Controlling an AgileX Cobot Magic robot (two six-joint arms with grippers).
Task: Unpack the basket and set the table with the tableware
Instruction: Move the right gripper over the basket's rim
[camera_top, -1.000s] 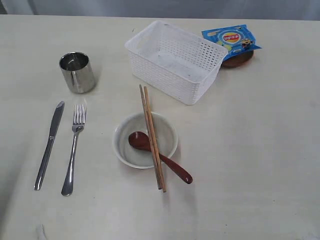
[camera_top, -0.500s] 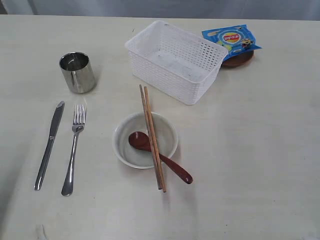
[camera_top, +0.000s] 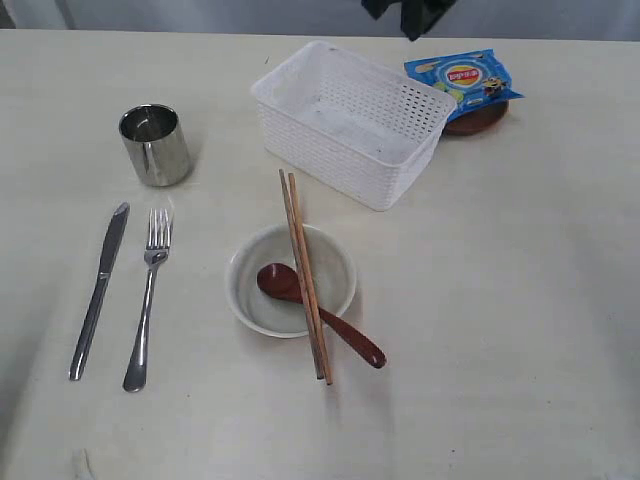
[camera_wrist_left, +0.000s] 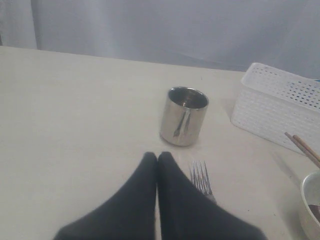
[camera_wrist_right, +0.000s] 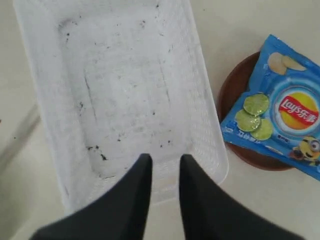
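The white basket (camera_top: 350, 120) stands at the back of the table (camera_top: 520, 330) with nothing inside it (camera_wrist_right: 120, 100). In front lie the knife (camera_top: 98, 290), fork (camera_top: 150, 300), steel cup (camera_top: 155, 145) and pale bowl (camera_top: 290, 280). The red spoon (camera_top: 320, 310) and two chopsticks (camera_top: 305, 270) rest in and across the bowl. My right gripper (camera_wrist_right: 165, 159) hangs open over the basket, holding nothing; it shows dark at the far edge (camera_top: 405, 12). My left gripper (camera_wrist_left: 158, 156) is shut and holds nothing, well above the table, short of the fork (camera_wrist_left: 201, 177) and cup.
A blue snack packet (camera_top: 463, 78) lies on the round brown plate (camera_top: 478, 122) right behind the basket, also seen in the right wrist view as packet (camera_wrist_right: 280, 110) on plate (camera_wrist_right: 232, 120). A grey wall runs along the table's far edge.
The right gripper has come into the exterior view at the far edge, above the basket. Nothing on the table has moved.
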